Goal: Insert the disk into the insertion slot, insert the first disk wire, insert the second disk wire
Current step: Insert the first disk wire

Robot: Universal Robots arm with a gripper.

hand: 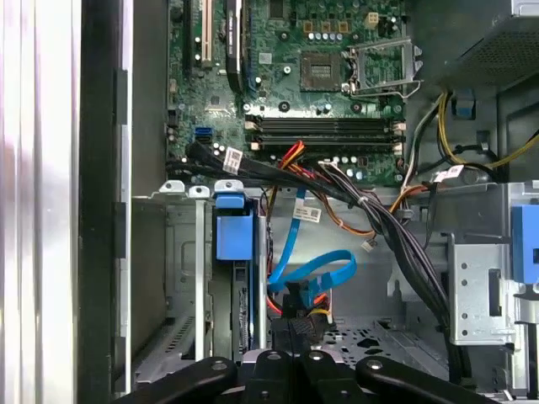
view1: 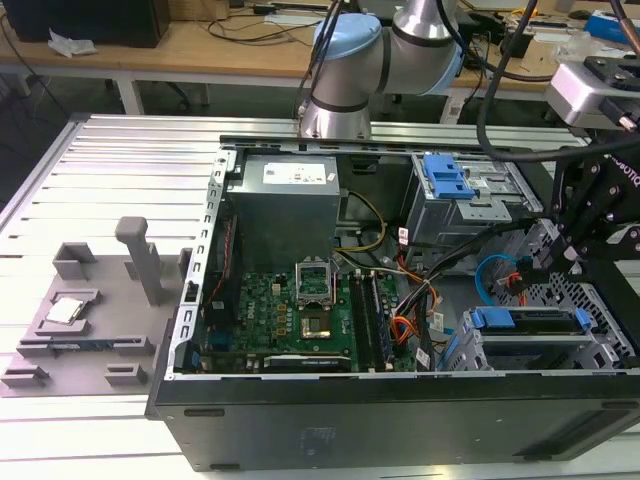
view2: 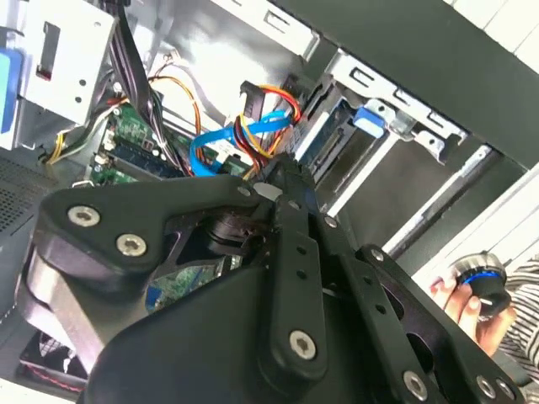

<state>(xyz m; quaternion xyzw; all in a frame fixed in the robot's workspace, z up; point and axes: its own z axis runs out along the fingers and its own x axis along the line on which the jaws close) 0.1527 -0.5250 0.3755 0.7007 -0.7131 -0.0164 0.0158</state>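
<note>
Gripper sits low inside the open computer case, and its fingers are drawn close together. They look pinched on something in the cable bunch. I can't tell whether that is a plug or which wire.

The second disk wire loops light blue right at the fingertips, with one end dropping into the bunch. The red-orange strands of the first disk wire touch the same bunch, just beside the blue loop.

The disk is already seated in the insertion slot. Its blue carrier front faces into the case, beside the gripper.

In the second wrist view, a person's hand holds a round knob outside the case wall.

Farther in, the motherboard lies flat on the case floor, with the power supply behind it. The taller grey cage with a blue latch stands beyond the slot.

The arm's hand comes in from the right edge of the exterior view. The case rests on a ribbed metal table, and a grey fixture sits on the exterior view's left, well apart.
</note>
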